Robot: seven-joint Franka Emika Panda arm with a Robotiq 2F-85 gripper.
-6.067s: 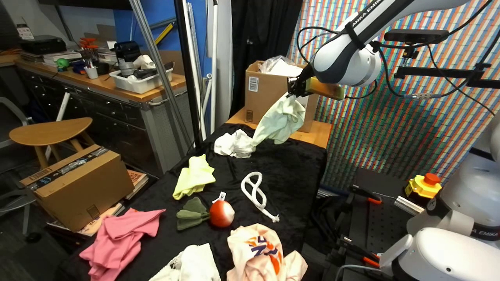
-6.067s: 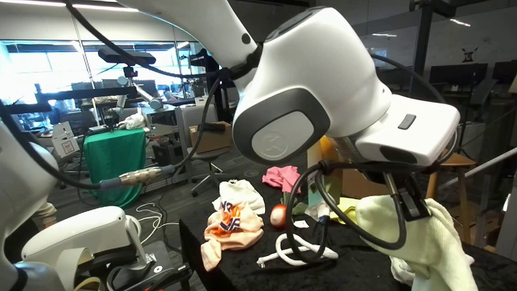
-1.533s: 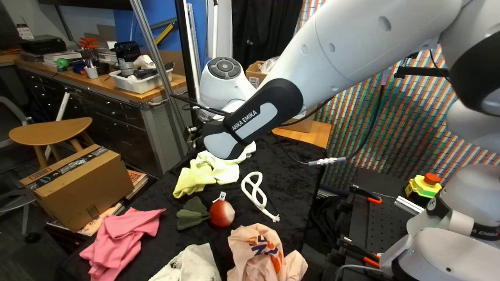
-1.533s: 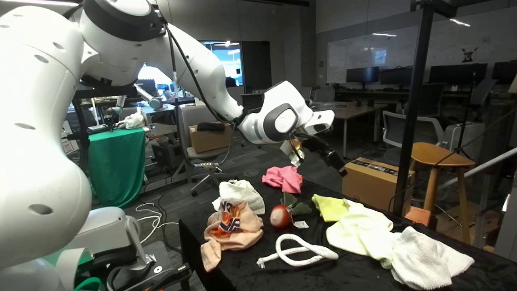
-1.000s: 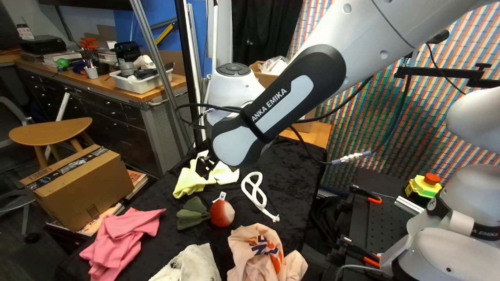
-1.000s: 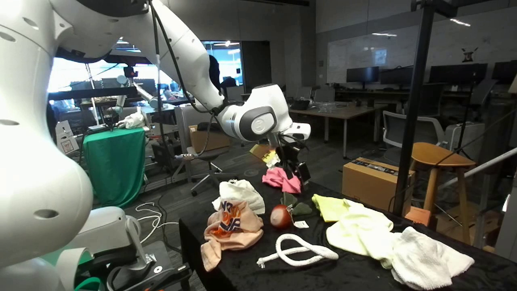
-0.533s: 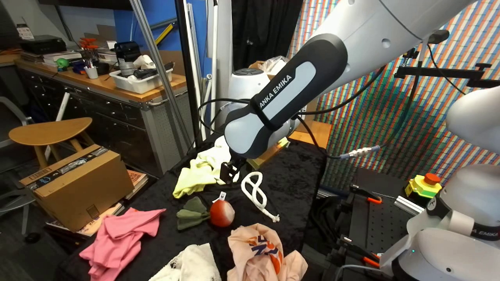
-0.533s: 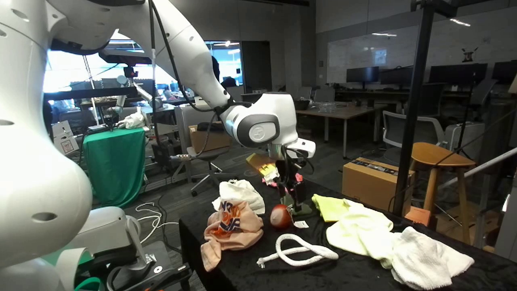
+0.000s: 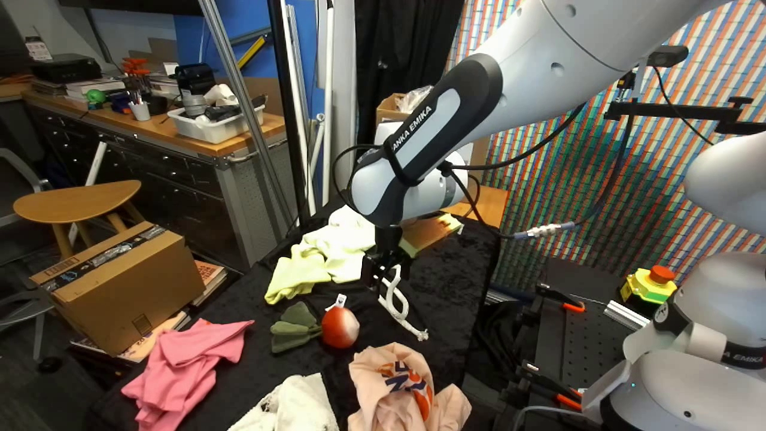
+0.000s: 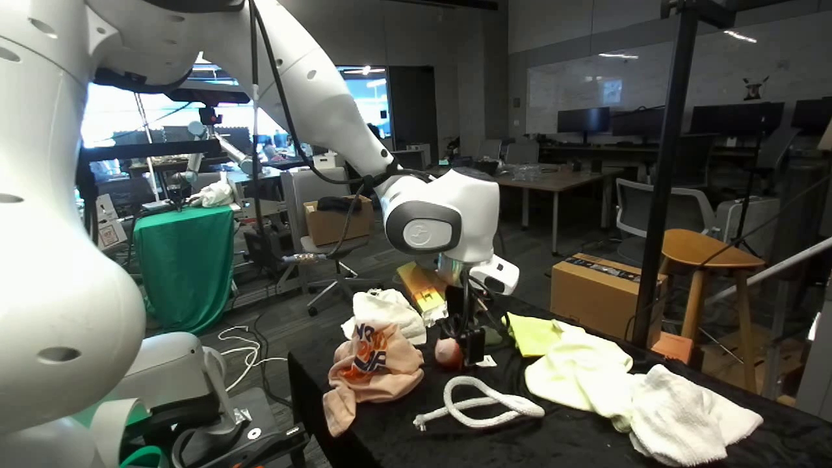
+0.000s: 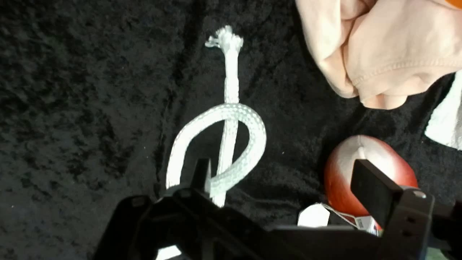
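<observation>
The tool [image 11: 283, 178] hangs wide and empty near the red toy [image 9: 340, 328] and the white rope [image 11: 227, 141], which lies looped on the tabletop [image 9: 452, 287], frayed end toward the robot-side edge, so the reach seems well along while any grip remains unmade.

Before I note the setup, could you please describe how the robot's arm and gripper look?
The arm is white and rounded, with black and grey covers, partly visible "ANKA EMIKA" lettering and black cables. The gripper is black, with two blocky fingers.
</observation>
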